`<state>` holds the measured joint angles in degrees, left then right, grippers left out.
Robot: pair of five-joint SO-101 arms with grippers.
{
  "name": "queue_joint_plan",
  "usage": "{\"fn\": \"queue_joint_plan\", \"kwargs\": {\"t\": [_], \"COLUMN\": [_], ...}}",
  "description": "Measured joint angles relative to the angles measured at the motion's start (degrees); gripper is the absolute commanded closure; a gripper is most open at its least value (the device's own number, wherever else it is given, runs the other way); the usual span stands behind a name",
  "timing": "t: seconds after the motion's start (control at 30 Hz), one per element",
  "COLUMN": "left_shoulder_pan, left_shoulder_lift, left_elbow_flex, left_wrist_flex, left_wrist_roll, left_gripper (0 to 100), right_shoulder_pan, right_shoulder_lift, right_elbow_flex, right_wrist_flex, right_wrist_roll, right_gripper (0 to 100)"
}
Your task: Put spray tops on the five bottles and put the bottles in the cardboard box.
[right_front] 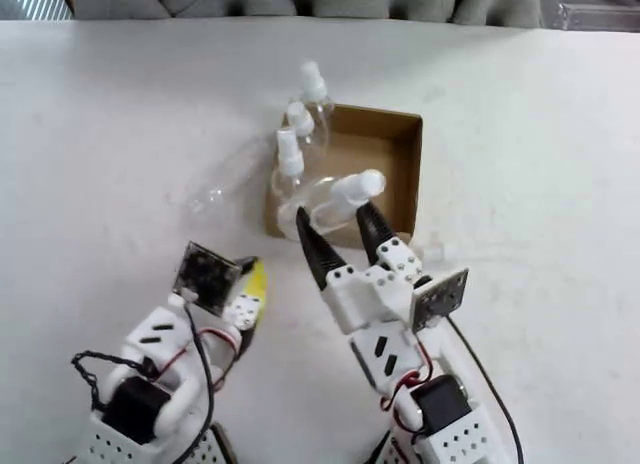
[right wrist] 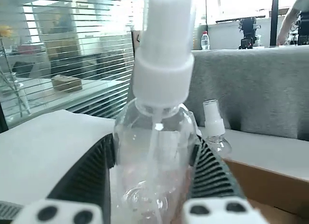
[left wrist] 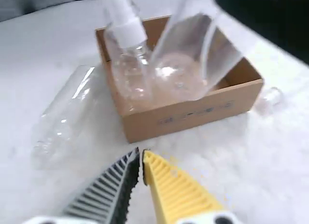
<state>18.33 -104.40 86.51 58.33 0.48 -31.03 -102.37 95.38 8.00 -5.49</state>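
Boxing underway: your right gripper (right_front: 332, 214) clamps a clear spray-topped plastic bottle (right_front: 318, 196) over the brown cardboard box (right_front: 404, 149); lower it, then release. Left gripper (left wrist: 141, 155): fingers together.

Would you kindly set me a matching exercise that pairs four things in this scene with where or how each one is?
Things:
1 left gripper
2 right gripper
3 lying bottle
4 cardboard box

States:
A shut on a spray-topped bottle
B holds three standing bottles
C shut, empty
D on the table beside the box

Pairs: 1-C; 2-A; 3-D; 4-B
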Motion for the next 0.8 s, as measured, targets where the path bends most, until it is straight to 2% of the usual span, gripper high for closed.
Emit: {"fn": "queue_joint_plan", "kwargs": {"t": [0.2, 0.5, 0.8], "left_shoulder_pan": [-12.5, -19.9, -24.8], "left_shoulder_lift": [0.0, 0.0, 0.0], "left_elbow_flex": [0.8, 10.0, 10.5], "left_wrist_flex": [0.7, -1.1, -3.0], "left_wrist_roll": [-3.6, -3.7, -3.7], "left_gripper": [98, 98, 98], "right_shoulder_pan": [4.2, 10.5, 16.2], "right_shoulder_lift": [9.6, 34.8, 58.0], "right_elbow_flex": [-3.3, -6.7, -17.1], "right_wrist_flex": [-0.4, -18.7, -27.0], "right_wrist_roll": [-0.2, -0.4, -0.4], "right_gripper": [98.4, 98.4, 98.4]}}
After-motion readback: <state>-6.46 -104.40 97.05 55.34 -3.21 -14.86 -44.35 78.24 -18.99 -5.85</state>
